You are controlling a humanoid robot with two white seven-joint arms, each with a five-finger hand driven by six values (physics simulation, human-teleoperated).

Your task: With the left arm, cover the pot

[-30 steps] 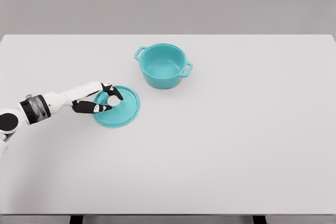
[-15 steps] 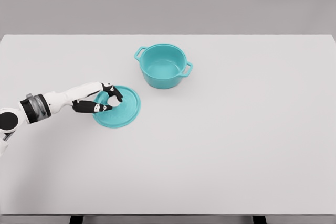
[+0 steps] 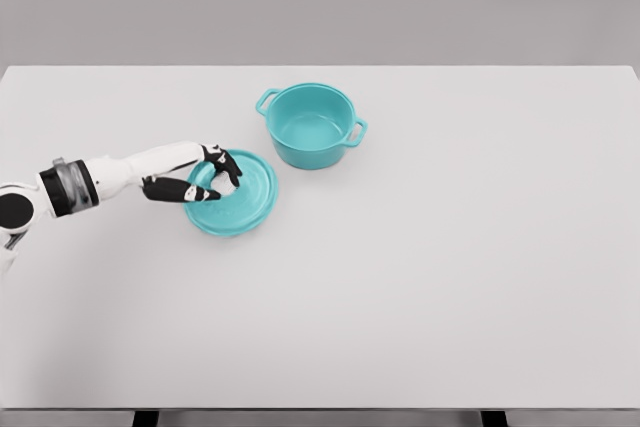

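A teal pot [image 3: 311, 125] with two side handles stands uncovered on the white table [image 3: 450, 247], a little behind the middle. Its round teal lid [image 3: 238, 197] is in front of it and to the left, slightly raised and tilted. My left hand [image 3: 212, 181] is shut on the lid's white knob, with the black fingertips curled around it. The left arm comes in from the left edge. The right arm is out of view.
The white table spans the whole view, its front edge near the bottom. A plain grey wall stands behind it.
My left hand has lifted the lid a little and carried it slightly right and back, toward the pot. The pot has not moved.
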